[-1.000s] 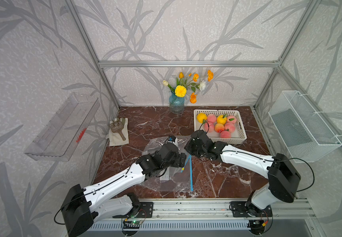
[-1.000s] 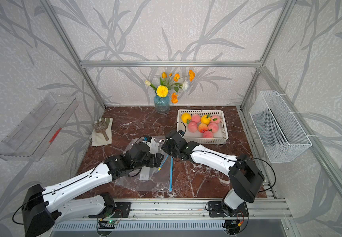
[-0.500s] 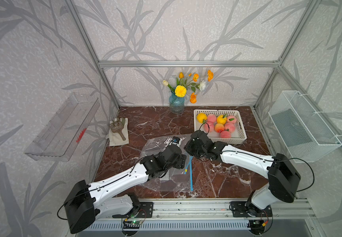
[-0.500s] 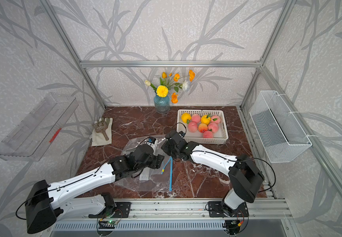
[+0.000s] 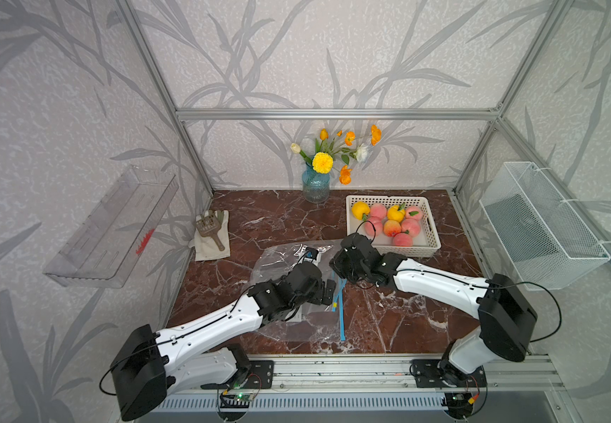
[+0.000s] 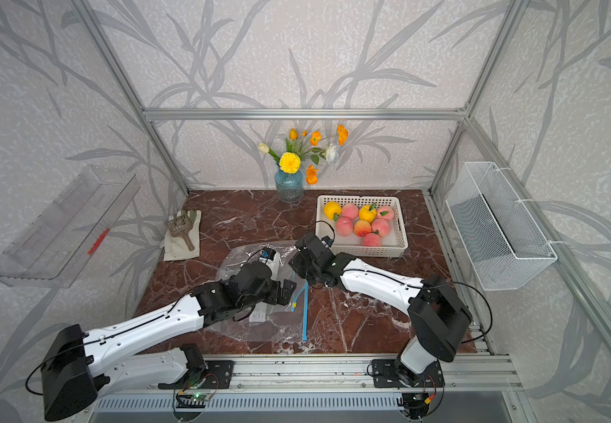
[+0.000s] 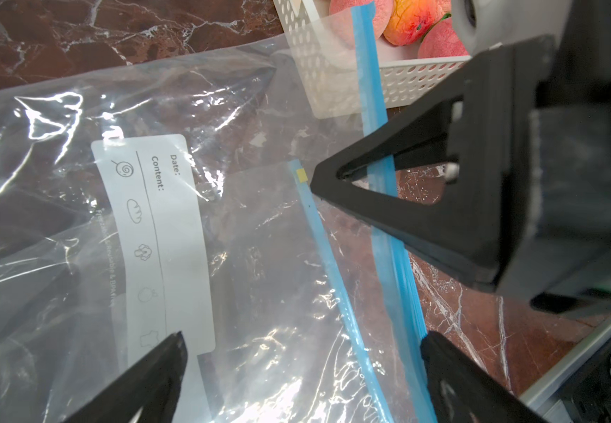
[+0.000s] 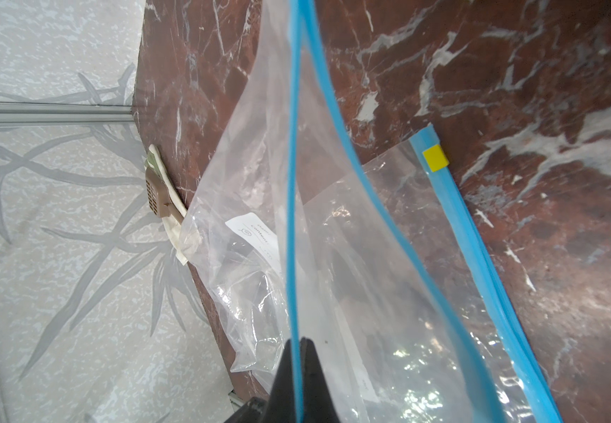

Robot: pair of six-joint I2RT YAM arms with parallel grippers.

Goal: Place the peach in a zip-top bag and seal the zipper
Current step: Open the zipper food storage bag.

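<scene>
A clear zip-top bag (image 5: 278,260) (image 6: 238,262) with a blue zipper strip (image 5: 340,315) (image 6: 304,315) lies on the marble table. My right gripper (image 8: 298,342) (image 5: 340,269) is shut on one blue zipper lip (image 8: 293,183) and holds it raised. A second blue strip with a yellow tab (image 8: 435,157) lies flat below it. My left gripper (image 7: 304,338) (image 5: 327,291) is open over the bag (image 7: 260,256), close to the zipper, with nothing between its fingers. Several peaches (image 5: 391,227) (image 6: 362,227) (image 7: 439,40) sit in the white basket (image 5: 432,238).
The basket (image 6: 402,234) also holds yellow peppers (image 5: 360,209). A blue vase of flowers (image 5: 315,185) stands at the back. A cloth with a brown scoop (image 5: 210,230) lies at the left. A wire basket (image 5: 538,227) and a clear tray (image 5: 113,227) hang on the side walls.
My left gripper has shifted a little toward the zipper strip and its jaws have spread wider. The right gripper has stayed shut on the zipper lip.
</scene>
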